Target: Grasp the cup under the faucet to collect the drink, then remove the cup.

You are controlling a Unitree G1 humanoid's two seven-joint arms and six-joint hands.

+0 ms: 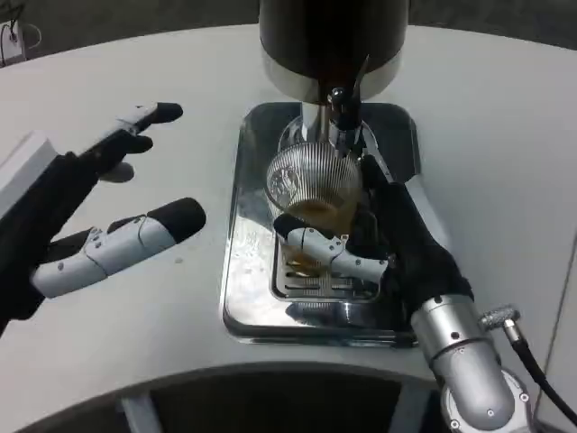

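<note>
White bench (505, 135) with a rounded outline, curving across the top and again along the near edge. Matte, lightly marked surface, evenly lit from above, with soft shadows. Beyond the far edge, dark grey floor (135, 18), dim and featureless. Under the near rim, deep shadow and pale support struts (140, 413) angling down. At the top left corner, a thin white cable (13, 36) looping over the bench edge. At the lower right, a pale vertical panel (566, 334), blurred.

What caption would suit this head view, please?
Right hand holds ribbed glass cup under the faucet; left hand waits open.
</note>
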